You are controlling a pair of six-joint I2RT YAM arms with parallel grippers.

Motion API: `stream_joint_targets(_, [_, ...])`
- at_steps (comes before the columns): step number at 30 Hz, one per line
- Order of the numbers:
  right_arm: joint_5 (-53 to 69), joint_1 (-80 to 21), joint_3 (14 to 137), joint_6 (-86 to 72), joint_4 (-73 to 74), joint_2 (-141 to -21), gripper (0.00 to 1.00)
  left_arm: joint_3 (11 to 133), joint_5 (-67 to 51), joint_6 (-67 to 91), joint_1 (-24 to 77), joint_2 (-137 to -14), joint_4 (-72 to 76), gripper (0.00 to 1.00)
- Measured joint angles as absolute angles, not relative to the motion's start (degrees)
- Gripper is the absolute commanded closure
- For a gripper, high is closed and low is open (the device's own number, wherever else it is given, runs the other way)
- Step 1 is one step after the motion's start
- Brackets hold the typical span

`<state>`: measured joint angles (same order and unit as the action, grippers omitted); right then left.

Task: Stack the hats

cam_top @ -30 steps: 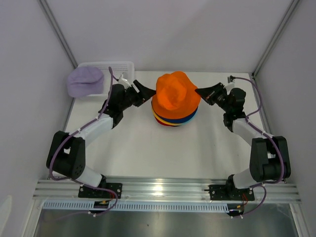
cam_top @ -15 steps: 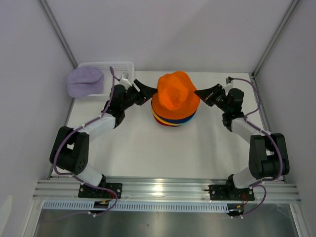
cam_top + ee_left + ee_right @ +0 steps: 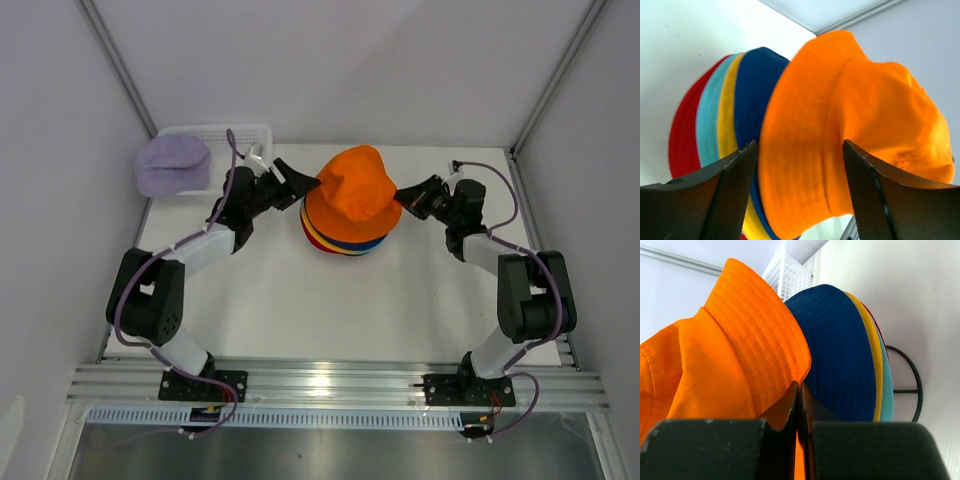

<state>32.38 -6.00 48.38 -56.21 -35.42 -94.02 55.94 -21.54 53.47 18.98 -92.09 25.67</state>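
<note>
We see an orange fabric bucket hat (image 3: pixel 352 185), plain but for rows of matching stitching on its brim. We find four more in solid colours: a navy blue fabric bucket hat (image 3: pixel 840 365), a yellow fabric bucket hat (image 3: pixel 726 115), a teal fabric bucket hat (image 3: pixel 707 120) and a red fabric bucket hat (image 3: pixel 684 135). We also see a plain lavender fabric bucket hat (image 3: pixel 173 165), a white plastic lattice basket (image 3: pixel 785 275) with a grid of small holes, a black wire frame (image 3: pixel 905 390) and a white table (image 3: pixel 300 300).

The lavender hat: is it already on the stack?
No, the lavender hat lies on the white basket, apart from the pile topped by the orange hat.
</note>
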Motion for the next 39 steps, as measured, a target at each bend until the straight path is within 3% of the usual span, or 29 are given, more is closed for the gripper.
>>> stream_joint_targets(16, [32.9, -6.0, 50.4, -54.1, -33.6, -95.5, 0.97, 57.1, -26.9, 55.2, 15.2, -98.2, 33.5, 0.30])
stream_joint_targets(39, [33.1, -6.0, 52.2, -53.9, -31.7, -96.2, 0.97, 61.6, -32.2, 56.0, 15.2, -102.2, 33.6, 0.33])
